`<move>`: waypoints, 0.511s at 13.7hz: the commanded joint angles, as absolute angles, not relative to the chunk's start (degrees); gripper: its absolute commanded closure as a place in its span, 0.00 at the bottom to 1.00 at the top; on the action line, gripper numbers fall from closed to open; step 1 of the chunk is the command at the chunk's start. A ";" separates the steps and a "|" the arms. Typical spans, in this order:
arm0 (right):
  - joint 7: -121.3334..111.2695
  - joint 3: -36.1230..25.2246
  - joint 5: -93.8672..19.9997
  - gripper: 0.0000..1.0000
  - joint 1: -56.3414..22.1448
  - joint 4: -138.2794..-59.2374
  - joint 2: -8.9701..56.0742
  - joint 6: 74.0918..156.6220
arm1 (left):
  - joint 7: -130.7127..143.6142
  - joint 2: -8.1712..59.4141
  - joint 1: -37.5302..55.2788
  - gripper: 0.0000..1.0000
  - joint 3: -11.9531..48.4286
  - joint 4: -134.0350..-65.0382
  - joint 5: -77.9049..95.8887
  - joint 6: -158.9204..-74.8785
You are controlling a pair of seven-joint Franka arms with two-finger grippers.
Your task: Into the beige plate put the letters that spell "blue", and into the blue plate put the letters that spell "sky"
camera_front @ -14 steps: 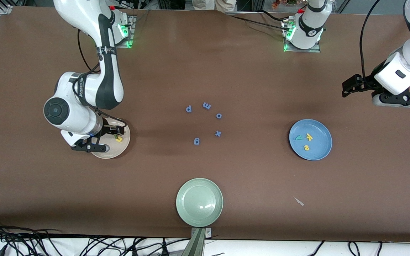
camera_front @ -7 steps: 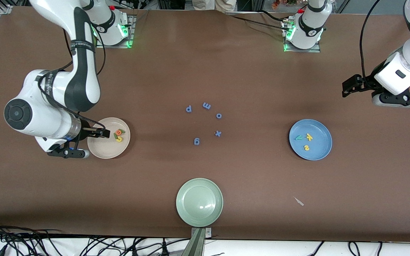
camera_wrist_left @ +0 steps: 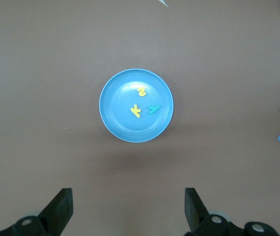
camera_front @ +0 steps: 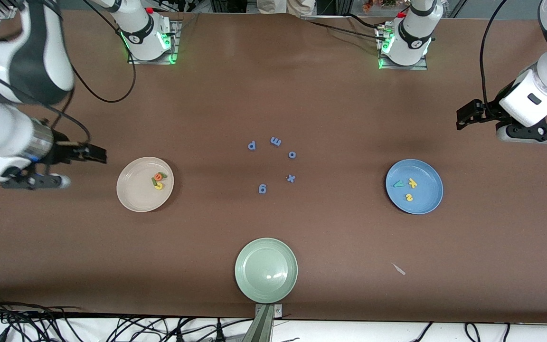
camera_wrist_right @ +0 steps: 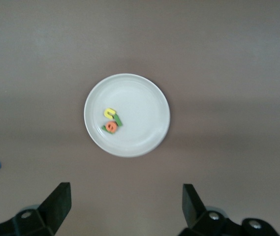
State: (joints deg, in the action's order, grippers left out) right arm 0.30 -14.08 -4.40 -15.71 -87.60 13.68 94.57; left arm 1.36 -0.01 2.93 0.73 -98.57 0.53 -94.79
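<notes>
The right hand (camera_front: 97,155) has been drawn back from over the beige plate (camera_front: 133,194) toward the right arm's end of the table (camera_front: 330,95), and its fingers, empty, are seen spread wide apart in the right wrist view. Left in that plate is a small touching cluster: a yellow u (camera_front: 159,186), an orange e (camera_front: 158,177), and green pieces (camera_front: 154,181) partly hidden under them, of which only two green bits can be made out, so b and l cannot be told apart. From this it is judged that the last "blue" letter has just been released. The left hand (camera_front: 463,116) is held waiting over bare table near the left arm's end, fingers wide apart and empty. In the blue plate (camera_front: 428,199) three letters are counted: a yellow s (camera_front: 409,197), a yellow k (camera_front: 412,182) and a teal y (camera_front: 398,184), lying apart from one another. Three plates are counted in all, the green plate (camera_front: 266,270) holding nothing. Five all-blue letters (camera_front: 276,141) are left on the table between the two filled plates. The task is judged complete or nearly so.
</notes>
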 commanded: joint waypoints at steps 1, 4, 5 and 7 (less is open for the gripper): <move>0.45 -6.60 -2.64 0.00 -6.70 -89.12 8.37 91.42 | 0.00 0.79 2.64 0.00 0.79 -96.86 1.49 -93.60; -0.17 -6.50 -1.32 0.00 -5.80 -91.40 2.65 87.64 | 0.00 0.79 2.72 0.00 0.79 -96.86 1.49 -93.52; -0.35 -6.42 -1.32 0.00 -5.71 -91.41 2.11 87.54 | 0.00 0.79 2.64 0.00 0.79 -96.86 1.49 -93.60; -0.88 -6.50 -1.32 0.00 -4.84 -91.32 2.11 87.71 | 0.00 0.79 2.64 0.00 0.79 -96.86 1.41 -93.60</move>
